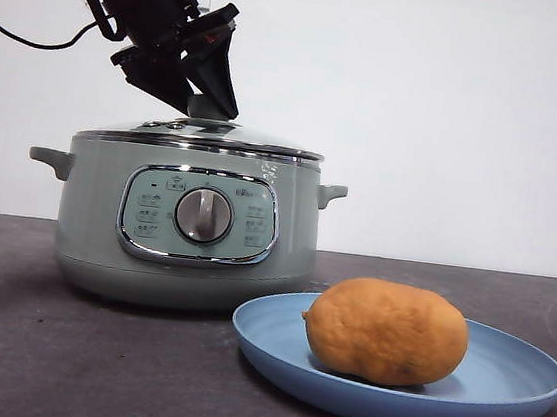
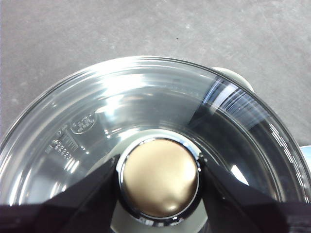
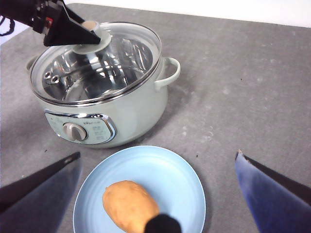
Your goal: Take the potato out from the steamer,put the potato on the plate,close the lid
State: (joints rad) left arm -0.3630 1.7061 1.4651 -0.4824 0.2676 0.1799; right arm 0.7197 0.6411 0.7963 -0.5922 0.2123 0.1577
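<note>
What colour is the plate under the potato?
Light blue, plain. The plate shows best in the right wrist view, with the potato on it.

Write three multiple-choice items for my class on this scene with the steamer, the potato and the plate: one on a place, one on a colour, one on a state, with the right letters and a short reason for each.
1. Where is the potato?
A. inside the steamer
B. on the plate
C. on the bare table

2. What colour is the plate?
A. light blue
B. white
C. red

3. How does the lid lie?
A. flat on the table
B. held high above the pot
C. seated on the steamer's rim

Key:
1 B, the potato rests in the plate's hollow in front of the steamer.
2 A, both the front and right wrist views show it blue.
3 C, its chrome edge sits on the pot, with the left gripper closed on its knob; the right gripper hangs open over the plate.
</note>
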